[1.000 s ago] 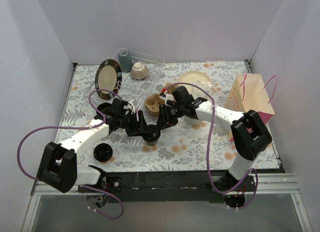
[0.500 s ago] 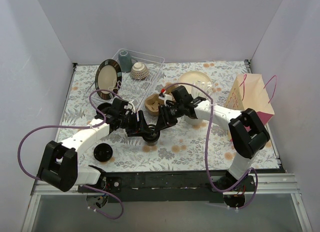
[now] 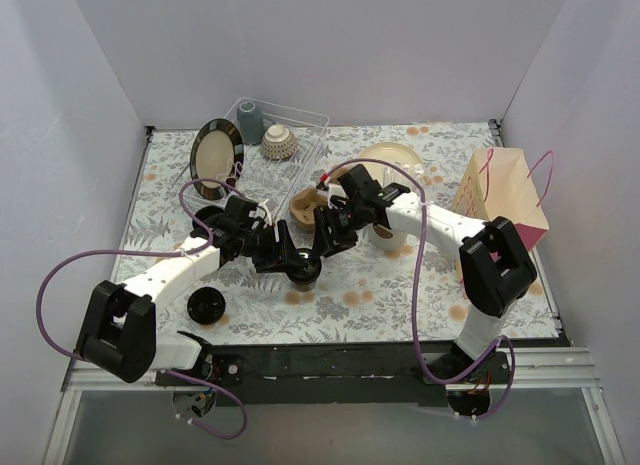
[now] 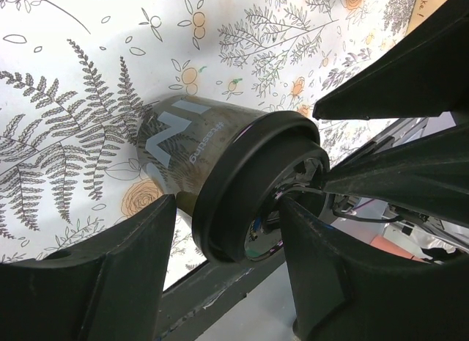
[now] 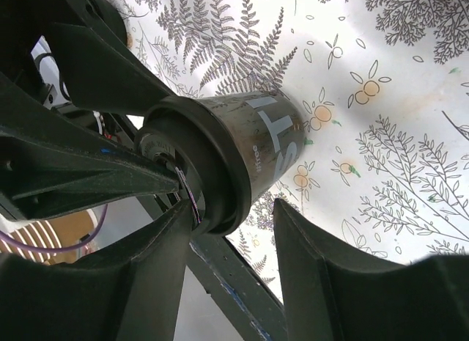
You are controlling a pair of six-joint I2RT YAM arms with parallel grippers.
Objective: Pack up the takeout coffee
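Note:
A takeout coffee cup [image 3: 305, 272] with a round black lid stands upright on the floral tablecloth at mid-table. In the wrist views its paper wall [image 4: 183, 147] looks dull brown-grey with pale lettering. My left gripper [image 3: 289, 260] comes at it from the left and is closed on the lid. Its fingers [image 4: 132, 275] grip the lid [image 4: 245, 183]. My right gripper [image 3: 322, 247] comes from the right and is open. It straddles the same cup [image 5: 267, 147]; one finger [image 5: 157, 275] is against the lid and the other stands clear.
A brown cardboard cup carrier [image 3: 309, 207] lies just behind the cup. A paper bag [image 3: 505, 197] stands at the right. A loose flat black lid [image 3: 205, 305] lies front left. A dish rack [image 3: 290, 125] at the back holds a grey cup, a bowl and a dark plate.
My right arm's wrist has shifted slightly back and to the left. The cup and my left arm have stayed in place.

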